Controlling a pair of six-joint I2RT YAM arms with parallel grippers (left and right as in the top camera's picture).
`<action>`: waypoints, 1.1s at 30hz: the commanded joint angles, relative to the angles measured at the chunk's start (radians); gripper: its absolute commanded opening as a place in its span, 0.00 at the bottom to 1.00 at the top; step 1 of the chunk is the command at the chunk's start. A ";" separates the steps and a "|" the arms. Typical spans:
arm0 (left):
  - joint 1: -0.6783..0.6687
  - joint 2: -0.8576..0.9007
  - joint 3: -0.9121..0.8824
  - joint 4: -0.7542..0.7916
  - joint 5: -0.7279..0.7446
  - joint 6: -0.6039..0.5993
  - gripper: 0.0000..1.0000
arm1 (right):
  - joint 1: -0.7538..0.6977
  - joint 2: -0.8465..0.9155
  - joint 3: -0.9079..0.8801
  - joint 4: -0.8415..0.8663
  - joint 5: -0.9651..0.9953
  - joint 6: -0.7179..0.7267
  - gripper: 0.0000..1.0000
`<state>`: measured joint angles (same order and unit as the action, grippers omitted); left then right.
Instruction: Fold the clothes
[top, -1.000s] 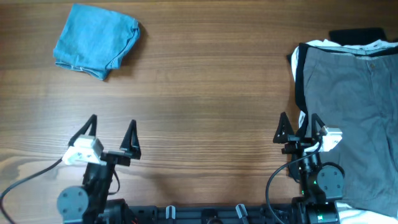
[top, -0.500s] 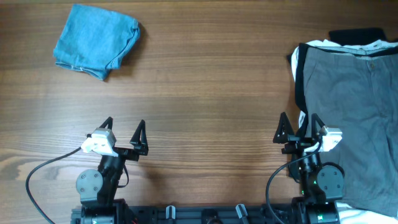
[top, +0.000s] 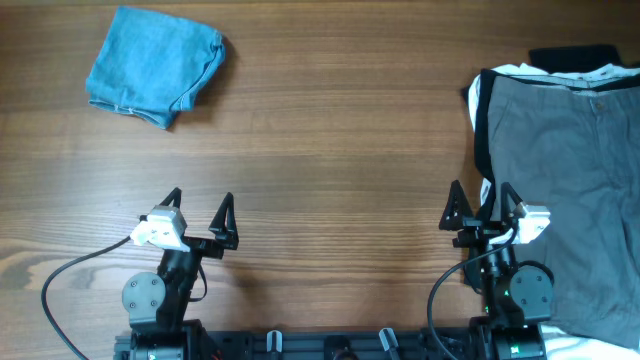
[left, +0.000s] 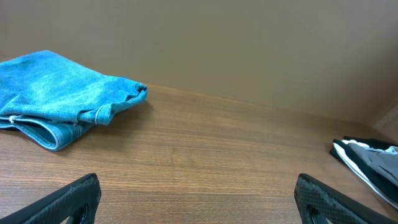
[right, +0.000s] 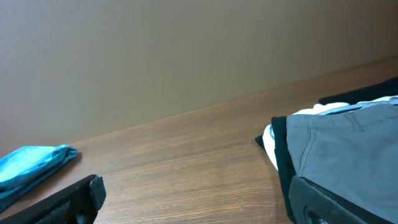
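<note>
Overhead: the jeans (top: 155, 65) are lying as a folded bundle far left on the bench (top: 330, 120).
The left hand (top: 199, 200) and the right hand (top: 481, 192) are both standing spread apart, holding nothing. Left wrist: the bundle is lying ahead. Right wrist: grey shorts (right: 348, 143) are waiting near; this fold seems done, so the next move is calling for a grasp there.

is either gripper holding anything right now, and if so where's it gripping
Nothing is held. The left gripper and the right gripper are both open with nothing between their fingers. The folded jeans lie apart from both, at the far left.
</note>
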<state>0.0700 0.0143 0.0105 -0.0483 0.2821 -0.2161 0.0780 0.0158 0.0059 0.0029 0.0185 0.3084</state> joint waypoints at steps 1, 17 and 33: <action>-0.007 -0.010 -0.005 -0.001 0.012 -0.009 1.00 | 0.003 -0.005 -0.001 0.005 -0.016 -0.017 1.00; -0.007 -0.010 -0.005 -0.001 0.012 -0.009 1.00 | 0.003 -0.005 -0.001 0.005 -0.016 -0.017 1.00; -0.007 -0.010 -0.005 -0.001 0.012 -0.009 1.00 | 0.003 -0.005 -0.001 0.005 -0.016 -0.017 1.00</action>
<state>0.0700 0.0143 0.0105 -0.0479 0.2825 -0.2161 0.0780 0.0158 0.0059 0.0029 0.0185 0.3084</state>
